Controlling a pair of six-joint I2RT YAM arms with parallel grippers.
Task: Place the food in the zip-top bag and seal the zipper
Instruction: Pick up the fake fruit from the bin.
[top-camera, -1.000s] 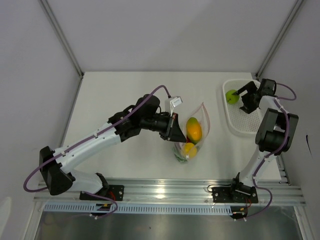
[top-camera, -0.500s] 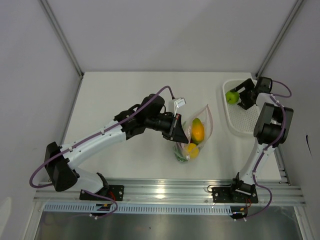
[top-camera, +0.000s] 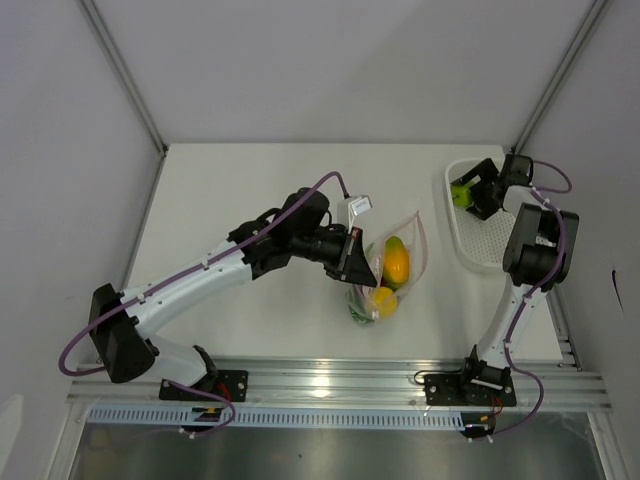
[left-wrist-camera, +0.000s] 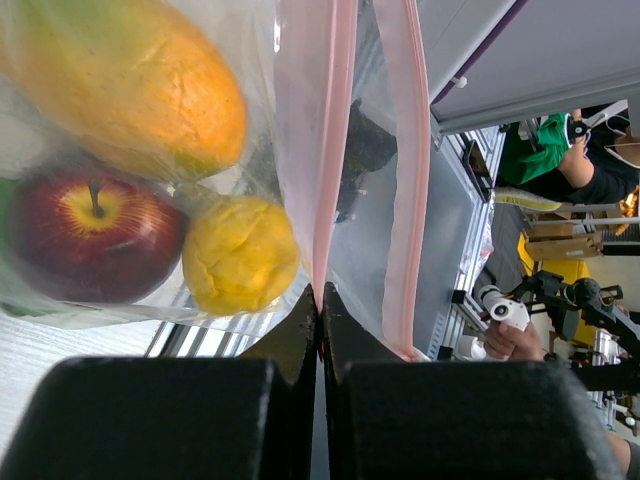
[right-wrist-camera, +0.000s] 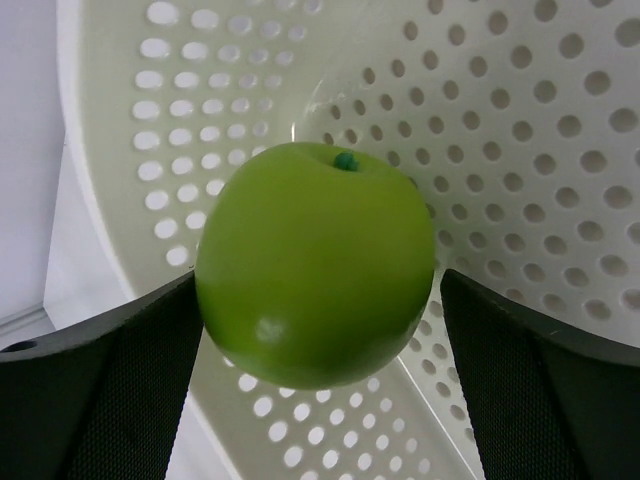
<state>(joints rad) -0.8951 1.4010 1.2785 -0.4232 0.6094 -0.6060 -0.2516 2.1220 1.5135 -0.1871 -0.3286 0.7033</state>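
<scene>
Left hand (left-wrist-camera: 320, 296): fingers pressed together, pinching the zip-top bag (left-wrist-camera: 372, 215) at one lip of the zipper (left-wrist-camera: 335, 150) and holding the mouth up, towards 12–1 o'clock in the top view. The two pink strips stand apart, so it's unsealed.

In the bag: orange fruit (left-wrist-camera: 150, 80), red apple (left-wrist-camera: 95, 235), yellow fruit (left-wrist-camera: 240, 255), and something green at the bottom that I can't identify.

Right hand (right-wrist-camera: 318, 385): fingers spread either side of the green apple (right-wrist-camera: 315, 265), not clamped. The apple sits in the white basket (right-wrist-camera: 560, 120), at 2 o'clock on the counter (top-camera: 250, 180), well apart from the bag.

Progress: mostly loaded. Left to do: grab the apple, bag it, close the zipper.

Writing: nothing legible on anything.
</scene>
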